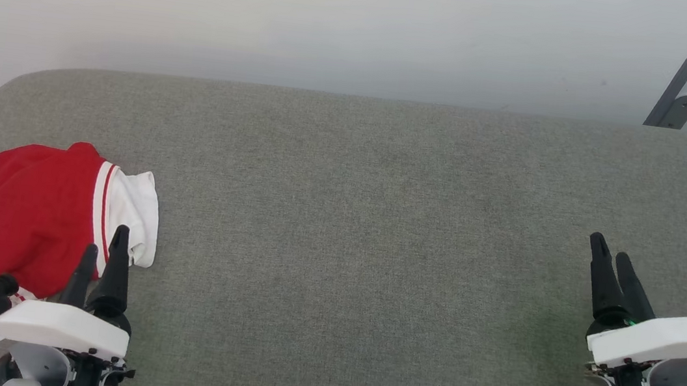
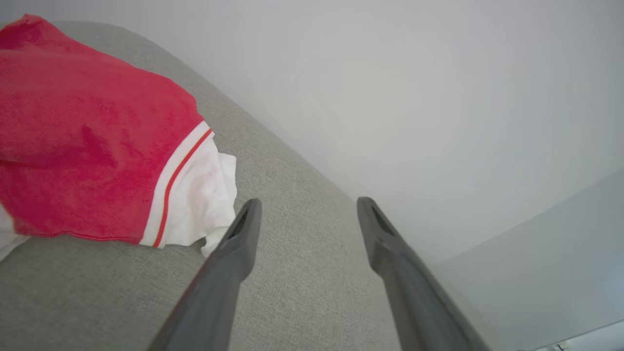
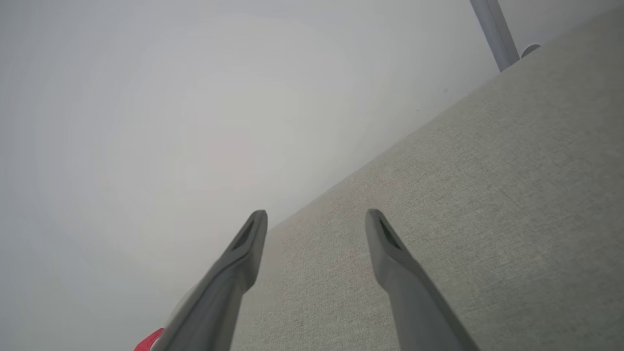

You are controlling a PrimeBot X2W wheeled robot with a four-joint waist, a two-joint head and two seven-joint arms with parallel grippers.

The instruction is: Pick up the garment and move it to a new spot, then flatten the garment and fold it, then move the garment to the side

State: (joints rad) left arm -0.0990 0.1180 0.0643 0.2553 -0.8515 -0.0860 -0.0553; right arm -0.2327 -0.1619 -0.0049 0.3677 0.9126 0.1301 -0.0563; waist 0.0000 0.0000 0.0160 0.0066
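Observation:
The garment (image 1: 20, 212), bright red with a white sleeve panel and striped trim, lies crumpled at the left end of the grey padded surface (image 1: 366, 222). My left gripper (image 1: 105, 241) stands open at the lower left, its fingers beside the garment's white sleeve and holding nothing. The left wrist view has the garment (image 2: 92, 141) at the left, its white sleeve close to my left gripper (image 2: 307, 207). At the lower right my right gripper (image 1: 609, 250) is open over bare surface, far from the garment. A red scrap of the garment (image 3: 148, 340) peeks past my right gripper (image 3: 317, 217).
The grey surface has a rounded far-left corner and a white wall (image 1: 339, 15) behind it. A grey metal bracket (image 1: 684, 84) leans at the far right against the wall, also seen as a grey bracket (image 3: 495, 34). The surface's left edge runs close to the garment.

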